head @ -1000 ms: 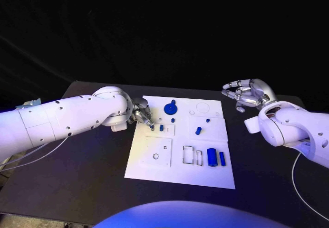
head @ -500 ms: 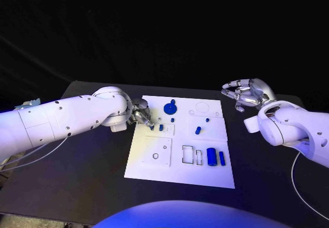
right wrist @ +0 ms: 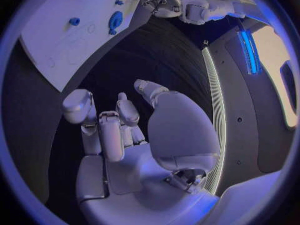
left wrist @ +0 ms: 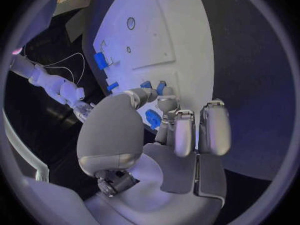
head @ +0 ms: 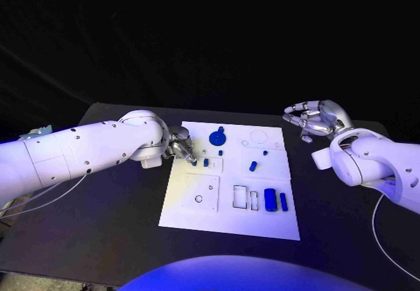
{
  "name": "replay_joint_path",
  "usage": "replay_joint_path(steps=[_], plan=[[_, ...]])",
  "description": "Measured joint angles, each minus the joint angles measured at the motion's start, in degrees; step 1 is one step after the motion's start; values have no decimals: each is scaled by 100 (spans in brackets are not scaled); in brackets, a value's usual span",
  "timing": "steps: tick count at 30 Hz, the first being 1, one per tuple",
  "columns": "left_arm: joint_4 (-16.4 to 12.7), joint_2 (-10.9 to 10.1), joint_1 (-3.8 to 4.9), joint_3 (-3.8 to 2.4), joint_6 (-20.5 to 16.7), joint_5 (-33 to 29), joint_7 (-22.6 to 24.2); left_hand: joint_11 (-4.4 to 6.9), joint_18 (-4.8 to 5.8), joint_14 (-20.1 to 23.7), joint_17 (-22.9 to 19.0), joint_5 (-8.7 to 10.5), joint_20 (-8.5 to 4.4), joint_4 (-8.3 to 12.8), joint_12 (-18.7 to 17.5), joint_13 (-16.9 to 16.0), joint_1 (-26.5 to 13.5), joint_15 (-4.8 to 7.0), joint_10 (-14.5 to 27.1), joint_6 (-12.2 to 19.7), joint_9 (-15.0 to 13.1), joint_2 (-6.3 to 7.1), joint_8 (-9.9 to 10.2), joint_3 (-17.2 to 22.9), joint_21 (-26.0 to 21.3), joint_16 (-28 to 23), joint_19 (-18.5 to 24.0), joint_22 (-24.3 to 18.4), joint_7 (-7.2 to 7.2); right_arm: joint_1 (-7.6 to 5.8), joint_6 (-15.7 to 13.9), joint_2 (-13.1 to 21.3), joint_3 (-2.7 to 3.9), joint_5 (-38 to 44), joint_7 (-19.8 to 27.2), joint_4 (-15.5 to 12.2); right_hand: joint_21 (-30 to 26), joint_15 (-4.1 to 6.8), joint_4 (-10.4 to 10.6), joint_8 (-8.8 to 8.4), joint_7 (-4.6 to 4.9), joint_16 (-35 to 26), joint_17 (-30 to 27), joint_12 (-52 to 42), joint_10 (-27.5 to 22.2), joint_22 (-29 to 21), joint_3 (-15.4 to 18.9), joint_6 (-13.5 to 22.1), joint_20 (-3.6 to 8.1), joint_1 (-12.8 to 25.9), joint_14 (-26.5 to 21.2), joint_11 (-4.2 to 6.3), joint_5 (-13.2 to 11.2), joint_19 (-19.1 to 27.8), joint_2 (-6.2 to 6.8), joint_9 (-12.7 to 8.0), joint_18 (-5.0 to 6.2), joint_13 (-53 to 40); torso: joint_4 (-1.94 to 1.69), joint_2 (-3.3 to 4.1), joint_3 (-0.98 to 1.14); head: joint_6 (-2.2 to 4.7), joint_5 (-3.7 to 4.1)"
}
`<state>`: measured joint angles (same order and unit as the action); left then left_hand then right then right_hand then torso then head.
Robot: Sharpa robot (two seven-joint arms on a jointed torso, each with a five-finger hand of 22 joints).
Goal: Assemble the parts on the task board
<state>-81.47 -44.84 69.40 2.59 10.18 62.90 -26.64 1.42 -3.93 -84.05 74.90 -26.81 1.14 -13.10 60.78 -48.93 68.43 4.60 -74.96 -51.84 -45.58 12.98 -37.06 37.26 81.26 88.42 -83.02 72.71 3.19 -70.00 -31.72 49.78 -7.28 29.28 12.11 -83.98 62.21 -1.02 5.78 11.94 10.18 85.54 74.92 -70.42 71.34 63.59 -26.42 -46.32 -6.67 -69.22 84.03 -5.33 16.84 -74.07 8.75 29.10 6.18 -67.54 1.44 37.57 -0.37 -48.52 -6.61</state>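
The room was dark, black all round and behind the table, with a cool blue-violet light falling from above onto the middle. The white board took most of it and stood out bright, nearly glaring, against the dull black top. The two white arms caught the same tint, pale on top and shaded beneath. In the right wrist view a lit strip glowed blue at the side. Both wrist views were round and bulging, their straight edges bent, ringed in dark, soft toward the rim, and the nearest fingers looked a little blurred.
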Motion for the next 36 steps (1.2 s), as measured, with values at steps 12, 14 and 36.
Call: replay_joint_path(steps=[12, 14, 36], plan=[[3, 2, 1, -2, 57, -4, -16, 22, 0, 0, 0, -34, 0, 0, 0, -7, -15, 0, -22, -1, 0, 15, 0, 0, 23, 0, 0, 7, 1, 8, 0, -2, 0, 0, 0, 6, 0, 0, 0, 0, 0, 0, 0, 0, 0, 0, 0, 0, 0, 0, 0, 0, 0, 0, 0, 0, 0, 0, -3, 1, 1, -12, -2], [5, 3, 1, -2, 62, -4, -18, 22, 0, 0, 0, -51, 0, 0, 0, -7, -22, 0, -22, -1, 1, 22, 0, 0, 23, 0, 0, 7, 1, 9, 0, -2, 0, 0, 1, 6, 0, 0, 0, 0, 0, 0, 0, 0, 0, 0, 0, 0, 0, 0, 0, 0, 0, 0, 0, 0, 0, 0, -4, 2, 1, -12, -3], [70, 61, 12, -12, 189, -6, -26, 1, 0, 0, 0, -110, 0, 160, 17, -41, -53, 0, -43, -30, -9, 54, -1, 160, 23, 22, 0, 19, -8, 15, 0, -1, 0, -1, 1, 7, 0, 0, 0, 0, 0, 0, -1, 0, 0, -1, 0, 0, 0, 0, 0, 0, 0, 0, 0, 0, 0, 0, 2, 4, 1, -38, -6]])
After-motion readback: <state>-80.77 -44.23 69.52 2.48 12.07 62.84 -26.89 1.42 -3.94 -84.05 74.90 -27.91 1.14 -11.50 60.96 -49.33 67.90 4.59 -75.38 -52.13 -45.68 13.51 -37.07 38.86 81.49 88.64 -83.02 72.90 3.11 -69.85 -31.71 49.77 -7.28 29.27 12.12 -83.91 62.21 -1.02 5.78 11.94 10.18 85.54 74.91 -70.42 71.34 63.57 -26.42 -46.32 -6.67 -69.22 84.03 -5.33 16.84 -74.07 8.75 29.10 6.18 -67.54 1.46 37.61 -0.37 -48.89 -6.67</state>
